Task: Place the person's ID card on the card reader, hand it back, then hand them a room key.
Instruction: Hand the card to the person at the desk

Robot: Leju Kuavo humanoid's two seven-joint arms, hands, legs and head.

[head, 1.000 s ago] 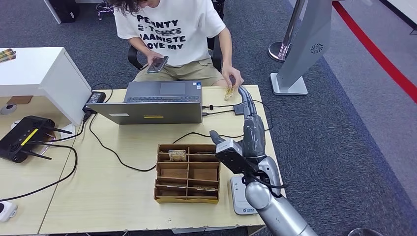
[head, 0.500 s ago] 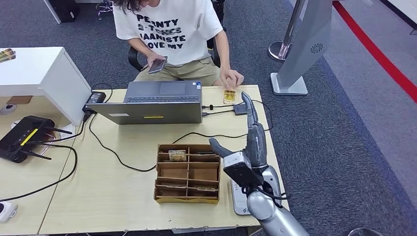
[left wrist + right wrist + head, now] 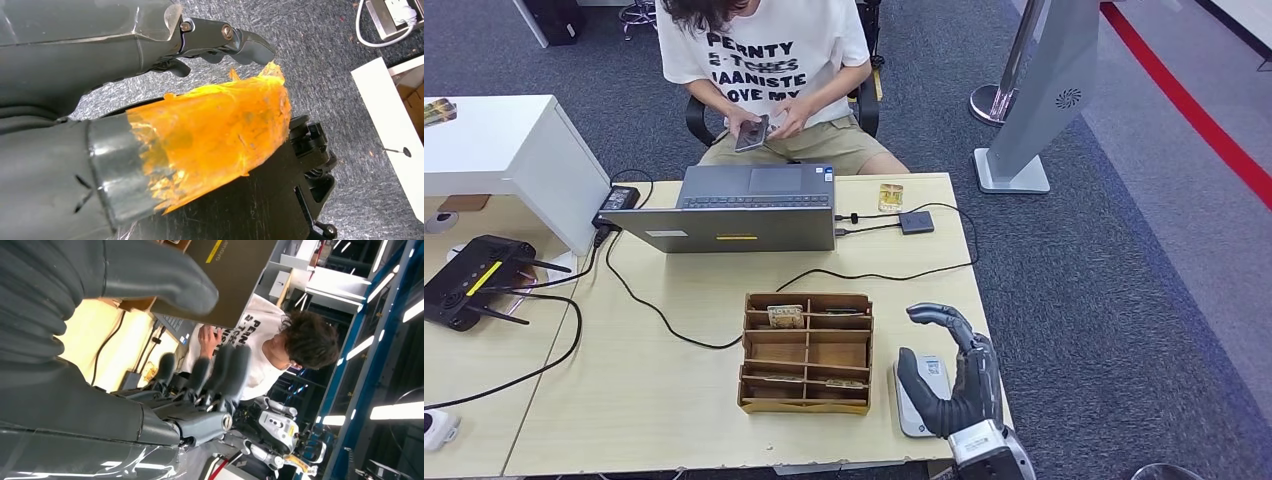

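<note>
Left edge of desk: black router-like box with a yellow stripe and antennas, black cables trailing across the pale wood-grain top. Far edge, centre: grey laptop, lid open toward the person seated behind the desk in a white printed T-shirt, both hands on a phone. Near edge, centre-right: brown cardboard organizer, rectangular, split into rows of compartments; one small patterned card-like item stands in the far-left compartment, flat thin pieces lie in the near row, can't tell what they are. ID card: small, yellowish-tan, patterned face, rectangular, lying flat near the desk's far right corner, just left of a small black square hub with a cable; nobody's touching it. Card reader: flat white-grey slab with rounded corners at the near right corner, just right of the organizer, partly covered by the right hand. Right hand is dark grey, glossy, raised above the reader at the desk's near right edge, fingers apart and gently curled, holding nothing. Left hand seen in the left wrist view: grey shell, thumb wrapped in crinkled orange translucent tape, dark fingers bent over speckled grey carpet, nothing in it; can't tell how far its fingers are closed.
</note>
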